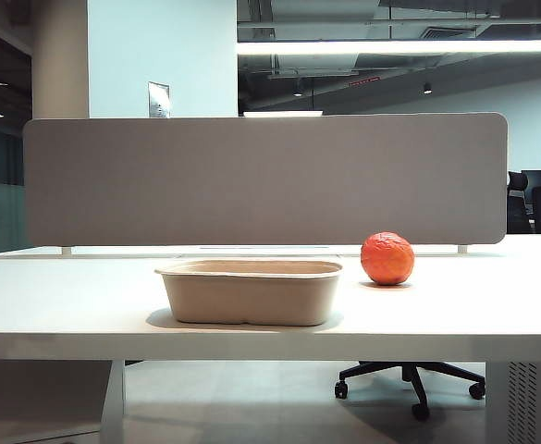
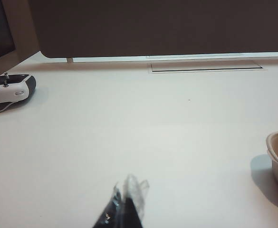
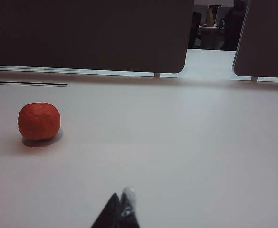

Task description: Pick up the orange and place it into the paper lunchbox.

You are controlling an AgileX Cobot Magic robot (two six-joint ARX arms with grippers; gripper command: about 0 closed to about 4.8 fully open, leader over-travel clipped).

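Beige moulded-pulp oblong lunchbox (image 1: 250, 292), long axis crosswise, apart from the bumpy reddish-orange ball (image 1: 387, 258) on the white tabletop (image 1: 455, 310). Left end effector (image 2: 127, 202) and right end effector (image 3: 123, 204) hover closed, holding nothing.

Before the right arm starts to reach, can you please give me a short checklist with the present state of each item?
1. Reddish-orange wrinkled ball rests free on the white table: ok.
2. Beige moulded-pulp lunchbox upright, apart from the orange: ok.
3. Lunchbox empty inside: cannot tell.
4. Right gripper open for grasping: not ok, shut, far from the orange.
5. Left gripper away from the lunchbox: ok; shut.
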